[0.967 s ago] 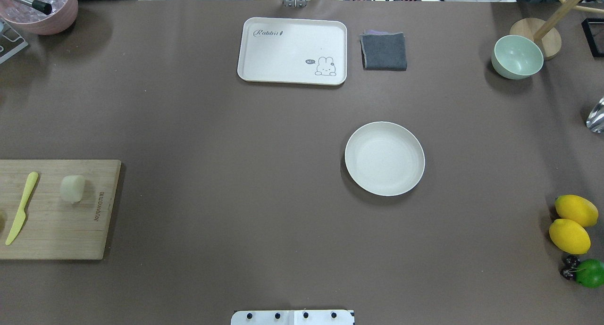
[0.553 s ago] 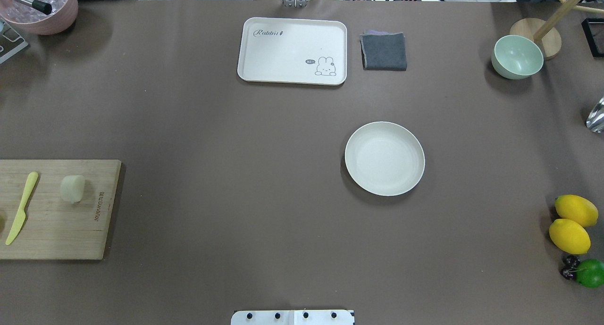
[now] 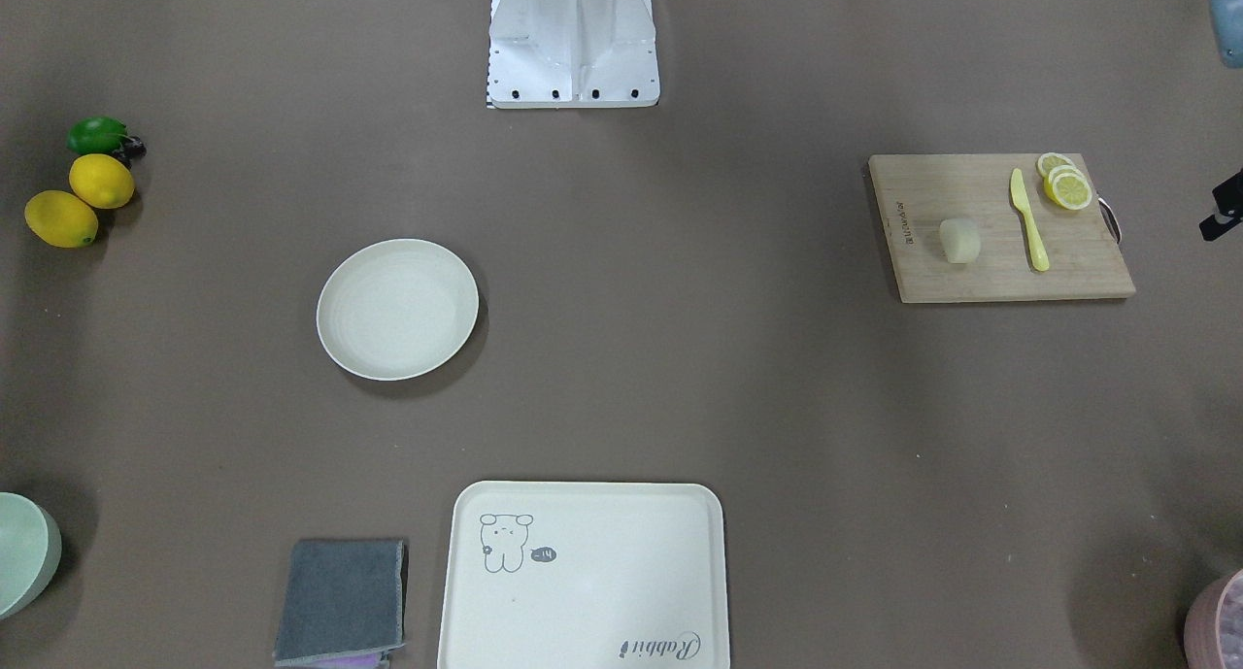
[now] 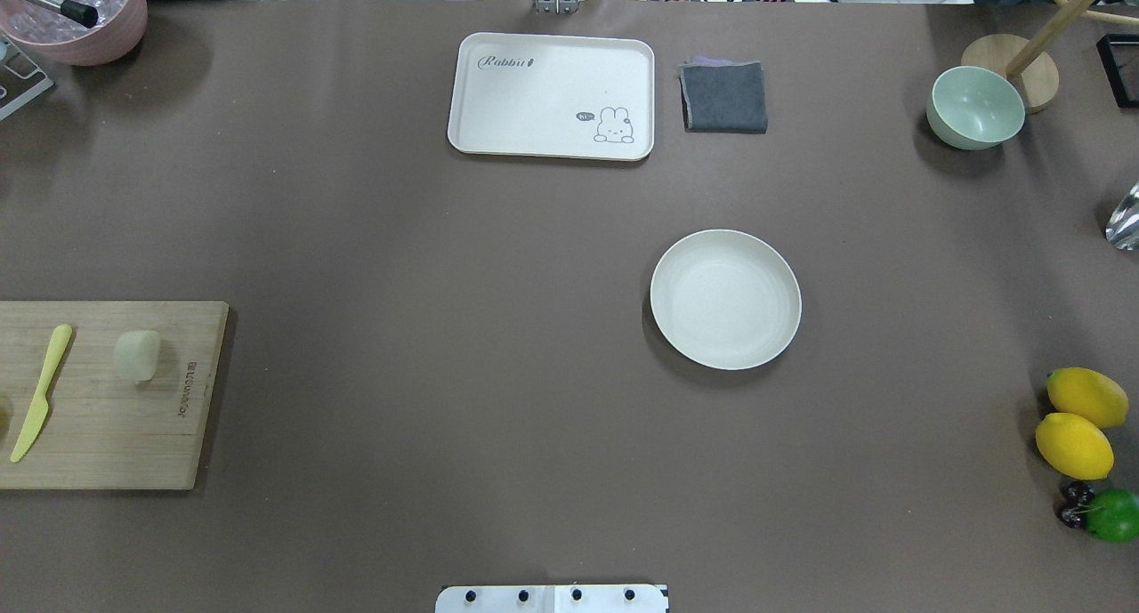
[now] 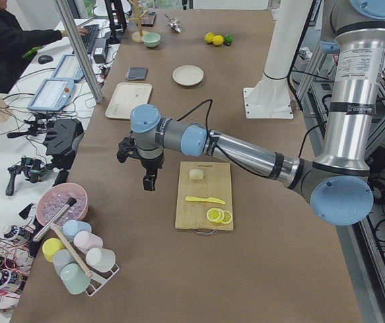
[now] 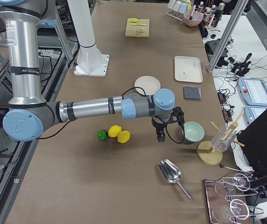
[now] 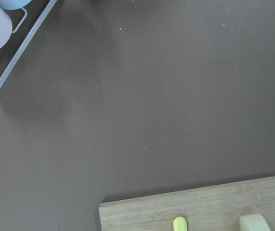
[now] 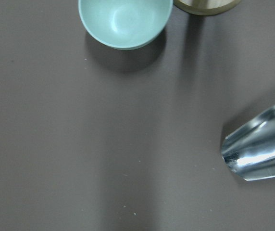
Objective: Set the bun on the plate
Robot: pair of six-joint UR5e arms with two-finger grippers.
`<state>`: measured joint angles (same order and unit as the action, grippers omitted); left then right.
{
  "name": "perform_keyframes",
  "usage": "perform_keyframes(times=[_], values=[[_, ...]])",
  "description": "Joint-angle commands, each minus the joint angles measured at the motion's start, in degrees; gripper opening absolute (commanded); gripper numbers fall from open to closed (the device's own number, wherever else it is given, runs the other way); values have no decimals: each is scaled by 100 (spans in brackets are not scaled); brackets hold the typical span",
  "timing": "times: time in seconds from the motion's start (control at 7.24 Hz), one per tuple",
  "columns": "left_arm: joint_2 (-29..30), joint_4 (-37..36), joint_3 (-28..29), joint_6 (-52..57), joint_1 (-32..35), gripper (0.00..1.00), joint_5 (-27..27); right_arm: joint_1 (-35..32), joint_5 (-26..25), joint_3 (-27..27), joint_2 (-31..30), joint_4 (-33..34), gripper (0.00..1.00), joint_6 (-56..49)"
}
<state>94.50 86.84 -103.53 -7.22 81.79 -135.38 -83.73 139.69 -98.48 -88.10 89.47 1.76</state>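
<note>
Two grippers, both seen clearly only from the side views.

Front view: bun (image 3: pixel 959 239) lying on board (image 3: pixel 976 281), beside knife (image 3: pixel 1027 220). Lemon slices (image 3: pixel 1066 184) at board's corner, past the knife. Plate (image 3: pixel 397 310) well apart from board, out on the table (image 3: pixel 680 358).

Overhead: board at the view's left edge, bun on it, knife alongside. Plate far from board, right of the table's middle.

Left view: left gripper (image 5: pixel 148 184) hanging fingers-down just beside board, off the long edge away from the robot, level with the bun's end. Touching nothing visible. Grip open. Bun on board's far half, knife across the middle, slices at the near end. Plate far beyond board.

Right view: right gripper (image 6: pixel 160 136) at the table end opposite board, fingers down, near bowl (image 6: pixel 193 131) and lemons (image 6: pixel 123 136). Grip open. Plate between this gripper and board, bun tiny on board at the far end.

Left wrist: board's edge along the bottom, with knife's handle end and a corner of bun showing. Fingers out of shot.

Right wrist: bowl at top, scoop (image 8: pixel 260 147) at right, bare table between. Fingers out of shot.
</note>
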Motion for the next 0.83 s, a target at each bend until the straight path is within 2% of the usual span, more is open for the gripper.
perform_keyframes(times=[0.0, 0.28, 0.55, 0.69], values=[[-124, 412, 27, -43, -14, 98, -32, 653, 41, -40, 345, -9, 100, 681], [-116, 421, -52, -43, -102, 98, -32, 1277, 23, -48, 513, -472, 100, 1787], [-81, 421, -35, -52, -224, 98, -23, 1988, -134, -14, 722, -1254, 94, 3533], [-63, 421, -27, -52, -294, 98, -23, 2462, -596, -22, 864, -1440, 91, 4116]])
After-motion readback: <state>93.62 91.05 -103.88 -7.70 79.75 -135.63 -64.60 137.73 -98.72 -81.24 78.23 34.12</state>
